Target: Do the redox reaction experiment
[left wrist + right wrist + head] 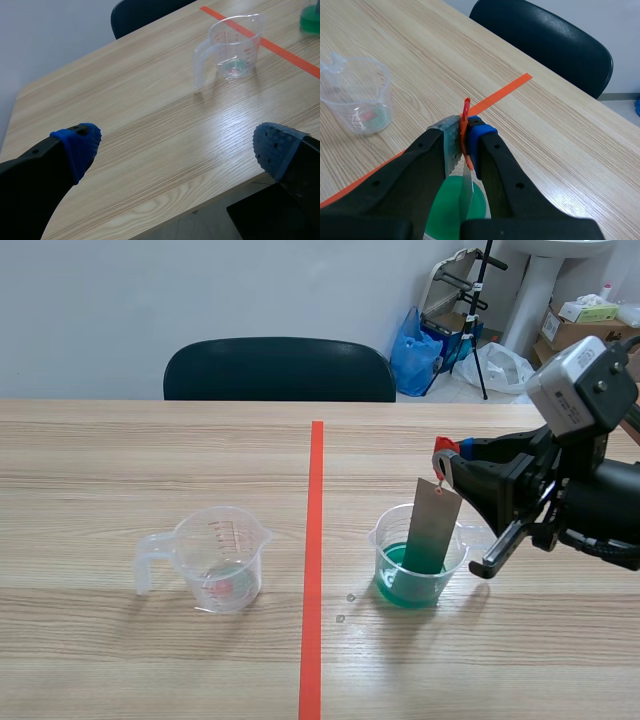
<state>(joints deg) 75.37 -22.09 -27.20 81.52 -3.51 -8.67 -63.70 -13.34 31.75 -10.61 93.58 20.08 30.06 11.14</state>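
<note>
A clear beaker of green liquid stands just right of the red tape line. A grey metal strip hangs with its lower end in the green liquid. It dangles from a small red tag, and my right gripper is shut on that tag above the beaker, fingertips pressed together. A clear handled measuring cup sits left of the tape, nearly empty. My left gripper is open over the table's near left corner, far short of the cup.
A dark chair stands behind the table's far edge. Small droplets lie on the wood beside the green beaker. Boxes, bags and a stand clutter the floor at the back right. The table's near edge runs under my left gripper.
</note>
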